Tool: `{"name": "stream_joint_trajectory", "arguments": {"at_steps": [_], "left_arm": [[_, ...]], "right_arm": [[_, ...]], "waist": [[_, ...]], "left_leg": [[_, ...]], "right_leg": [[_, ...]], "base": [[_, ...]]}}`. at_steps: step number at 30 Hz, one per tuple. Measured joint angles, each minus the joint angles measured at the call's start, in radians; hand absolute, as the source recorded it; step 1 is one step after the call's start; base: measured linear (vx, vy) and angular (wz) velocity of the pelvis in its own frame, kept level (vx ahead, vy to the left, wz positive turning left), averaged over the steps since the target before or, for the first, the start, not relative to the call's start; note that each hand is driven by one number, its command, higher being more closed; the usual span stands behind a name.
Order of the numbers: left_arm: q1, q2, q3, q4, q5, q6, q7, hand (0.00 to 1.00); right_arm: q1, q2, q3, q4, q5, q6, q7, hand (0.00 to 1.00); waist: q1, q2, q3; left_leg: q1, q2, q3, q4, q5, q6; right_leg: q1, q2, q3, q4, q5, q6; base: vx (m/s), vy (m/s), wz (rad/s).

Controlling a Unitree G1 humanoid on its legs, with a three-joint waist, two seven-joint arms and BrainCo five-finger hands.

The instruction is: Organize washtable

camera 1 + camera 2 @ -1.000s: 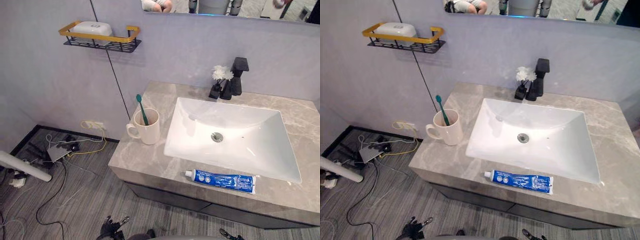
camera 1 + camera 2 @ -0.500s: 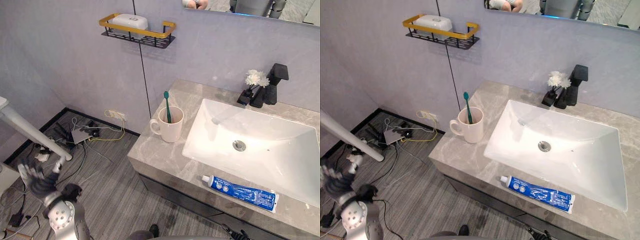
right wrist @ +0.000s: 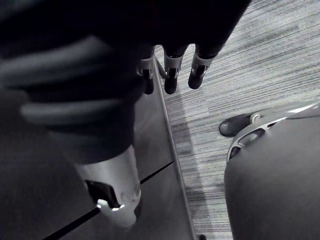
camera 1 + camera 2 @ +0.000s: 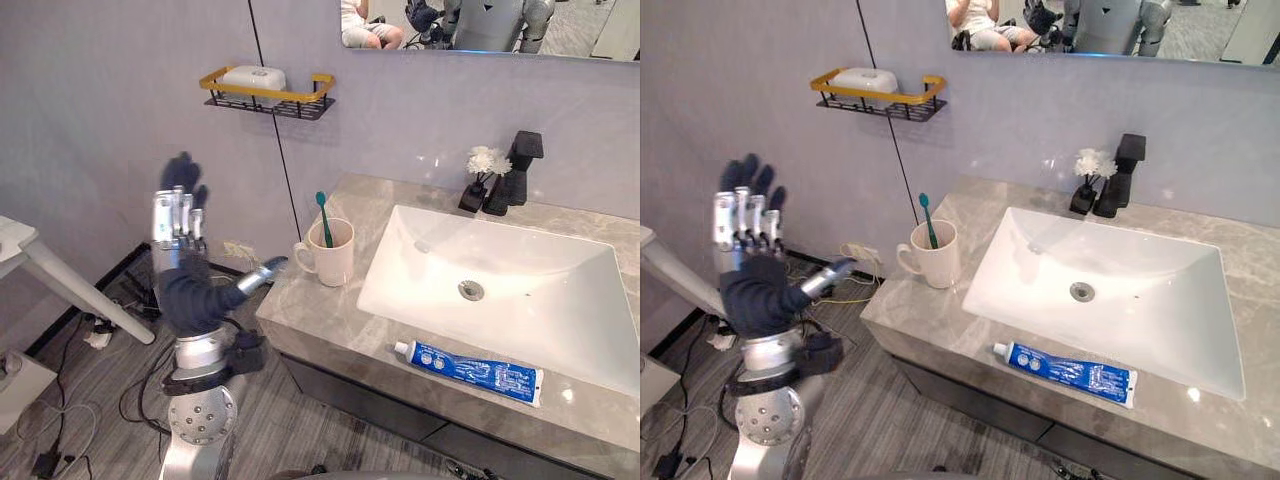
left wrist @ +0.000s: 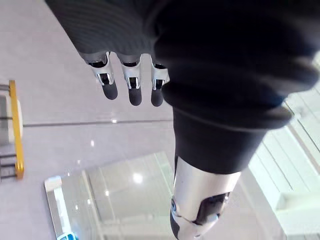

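Room: I see a grey wall (image 4: 100, 130), a striped grey floor (image 4: 100, 400) and a mirror (image 4: 480, 25) above the basin.

Surface: a grey marble washtable (image 4: 310, 315) with 1 white rectangular sink (image 4: 520, 290) set into it.

Items on the wall: 1 black shelf with a gold rail (image 4: 268, 95), carrying 1 white box (image 4: 253, 77).

Items at the back of the counter: 1 black faucet (image 4: 515, 165), with a small dark vase of white flowers (image 4: 485, 162) just beside it.

Items on the counter's left end: 1 cream mug (image 4: 333, 262), handle facing away from the sink. It holds 1 green toothbrush (image 4: 323, 215), upright, head up, leaning slightly left.

Front strip, between sink and counter edge: 1 blue toothpaste tube (image 4: 468, 359) lying flat. Its long axis runs along the edge, white cap toward the mug and crimped end to my right.

Left hand (image 4: 185, 270): raised in the air left of the counter, well apart from the mug, fingers (image 4: 180, 215) straight up and slightly spread, thumb out toward the counter, nothing held.

Right hand (image 3: 170, 70): over the floor, fingers loosely straight, nothing held.
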Motion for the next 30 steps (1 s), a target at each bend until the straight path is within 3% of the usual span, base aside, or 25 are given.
{"name": "stream_joint_trajectory", "arguments": {"at_steps": [6,9,15,25,30], "left_arm": [[-0.123,0.078,-0.158,0.069,0.029,0.002,-0.081,0.00],[-0.159,0.120,-0.230,0.148,0.060,0.014,-0.140,0.00],[-0.202,0.135,-0.296,0.286,0.112,0.053,-0.242,0.00],[-0.287,0.117,-0.403,0.580,0.255,0.092,-0.265,0.00],[-0.328,0.098,-0.430,0.662,0.312,0.113,-0.265,0.00]], "right_arm": [[0.014,-0.006,0.031,0.004,-0.012,0.002,0.000,0.00],[0.008,-0.006,0.032,0.004,-0.027,0.004,0.001,0.00],[-0.004,-0.008,0.031,-0.002,-0.035,0.014,0.004,0.00],[-0.010,-0.032,0.023,-0.011,-0.036,0.025,0.005,0.00],[-0.019,-0.032,0.010,-0.026,-0.036,0.025,0.005,0.00]], "waist": [[-0.006,-0.010,-0.012],[-0.029,-0.012,-0.013],[-0.051,-0.004,-0.017],[-0.066,0.014,-0.007],[-0.092,0.016,0.005]], "left_leg": [[-0.004,0.003,0.018,0.000,-0.001,-0.001],[-0.004,0.003,0.021,0.000,-0.001,-0.001],[-0.008,0.003,0.022,-0.001,-0.001,-0.001],[0.003,0.004,0.024,-0.029,0.004,-0.004],[0.003,0.003,0.028,-0.037,0.004,-0.004]], "right_leg": [[-0.014,0.001,0.018,0.001,0.005,-0.001],[-0.016,0.000,0.022,0.001,0.005,-0.001],[-0.020,0.002,0.019,-0.003,0.008,-0.003],[-0.012,0.006,0.016,-0.035,0.020,-0.004],[-0.012,0.006,0.016,-0.044,0.021,-0.004]], "base": [[-0.03,-0.001,-0.09],[-0.01,0.000,-0.01],[0.00,0.000,0.00],[0.00,-0.002,-0.01],[0.01,-0.005,-0.01]]}}
